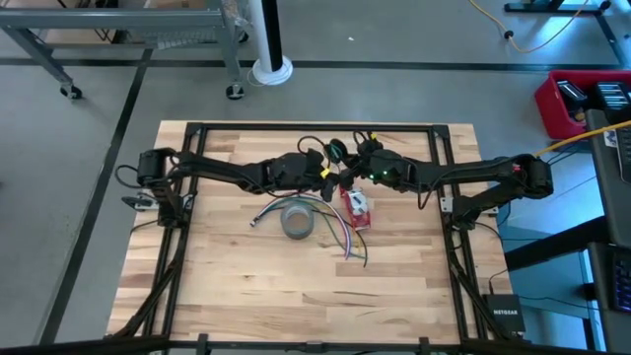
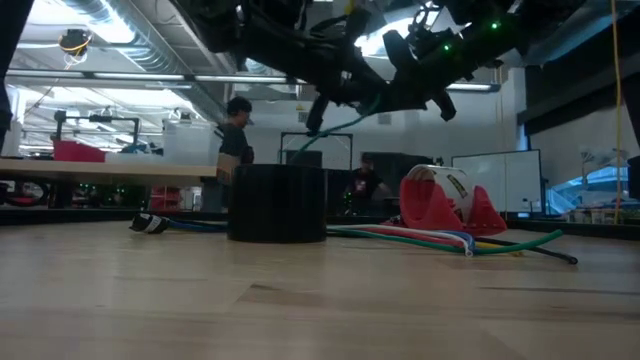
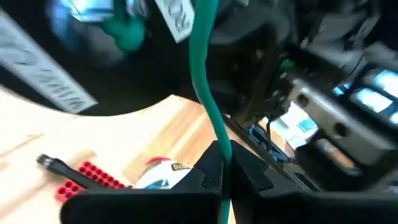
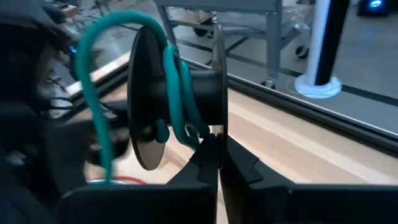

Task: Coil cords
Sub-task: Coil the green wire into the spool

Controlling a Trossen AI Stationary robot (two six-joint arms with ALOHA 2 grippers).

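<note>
While both tools meet at upper centre of the high view, the left tool (image 3: 222,163) grips the green cord (image 3: 208,93) and the right tool (image 4: 217,155) clamps the spool (image 4: 149,93). Keep tension steady; lay turns side by side.

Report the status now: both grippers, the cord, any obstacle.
Left gripper shut on green cord. Right gripper shut on spool, cord looped around it. Tape roll below, apart.
</note>
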